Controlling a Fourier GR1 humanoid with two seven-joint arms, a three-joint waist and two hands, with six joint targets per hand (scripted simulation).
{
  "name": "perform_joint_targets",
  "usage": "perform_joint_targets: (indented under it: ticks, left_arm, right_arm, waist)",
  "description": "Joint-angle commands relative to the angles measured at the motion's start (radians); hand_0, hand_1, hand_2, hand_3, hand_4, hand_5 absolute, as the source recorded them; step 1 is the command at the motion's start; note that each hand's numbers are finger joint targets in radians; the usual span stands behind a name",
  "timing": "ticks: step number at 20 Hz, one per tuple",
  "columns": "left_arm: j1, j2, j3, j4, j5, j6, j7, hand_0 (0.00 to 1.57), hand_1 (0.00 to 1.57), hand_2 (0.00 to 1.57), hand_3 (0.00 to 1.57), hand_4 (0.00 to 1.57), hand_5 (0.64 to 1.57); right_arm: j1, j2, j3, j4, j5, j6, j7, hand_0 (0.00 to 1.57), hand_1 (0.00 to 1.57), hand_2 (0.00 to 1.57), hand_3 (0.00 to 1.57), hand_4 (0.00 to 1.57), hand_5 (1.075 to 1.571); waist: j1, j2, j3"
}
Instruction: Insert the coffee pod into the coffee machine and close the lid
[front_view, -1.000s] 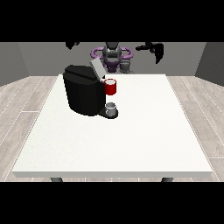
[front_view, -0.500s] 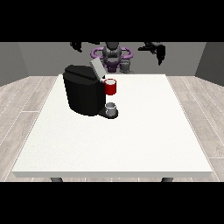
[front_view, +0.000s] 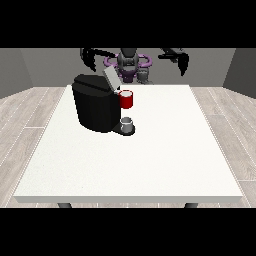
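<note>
Here, I judge the reach already begun: the hand at the view's left (front_view: 90, 57) and the hand at the view's right (front_view: 182, 62) hover past the table's (front_view: 150, 165) far edge; whether their fingers are spread or curled I cannot tell. The coffee machine (front_view: 95, 102) stands toward the far-left corner, lid (front_view: 111, 79) raised, a red thing at the machine (front_view: 126, 99) and a grey thing (front_view: 127, 122) on its base. Next comes finding the pod.

Black coffee machine (front_view: 95, 107) — lid (front_view: 110, 78) up

Even, soft light — faint shadows, no glare.
</note>
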Motion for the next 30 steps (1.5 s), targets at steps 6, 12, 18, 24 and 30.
perform_joint_targets:
  ticks: [6, 12, 18, 24, 30]
  left_arm:
    - [0.065, 0.012, -0.055, -0.158, 0.029, 0.047, 0.06, 0.0, 0.0, 0.0, 0.0, 0.0, 1.571]
    - [0.068, 0.072, -0.022, -0.186, 0.077, 0.042, 0.079, 0.0, 0.0, 0.0, 0.0, 0.0, 1.571]
    - [0.094, 0.077, -0.025, -0.158, 0.07, 0.066, -0.014, 0.0, 0.0, 0.0, 0.0, 0.0, 1.571]
    - [0.081, 0.086, -0.045, -0.172, 0.059, 0.079, 0.005, 0.0, 0.0, 0.0, 0.0, 0.0, 1.571]
    - [0.127, 0.101, -0.05, -0.152, 0.073, 0.049, -0.029, 0.0, 0.0, 0.0, 0.0, 0.0, 1.571]
  right_arm:
    - [-0.117, 0.032, 0.011, 0.123, 0.033, -0.008, -0.038, 0.0, 0.0, 0.0, 0.0, 0.0, 1.571]
    - [-0.152, 0.027, 0.03, 0.164, 0.053, 0.029, -0.045, 0.0, 0.0, 0.0, 0.0, 0.0, 1.571]
    - [-0.193, 0.034, 0.025, 0.203, 0.072, 0.026, -0.081, 0.0, 0.0, 0.0, 0.0, 0.0, 1.571]
    - [-0.254, 0.033, 0.014, 0.248, 0.094, 0.001, -0.099, 0.0, 0.0, 0.0, 0.0, 0.0, 1.571]
    - [-0.239, 0.076, 0.048, 0.238, 0.103, 0.006, -0.087, 0.0, 0.0, 0.0, 0.0, 0.0, 1.571]
  waist:
    - [-0.037, 0.077, -0.0003]
    - [-0.05, 0.09, -0.0003]
    - [-0.061, 0.138, -0.0003]
    - [-0.033, 0.169, -0.0003]
    - [-0.052, 0.139, -0.0006]
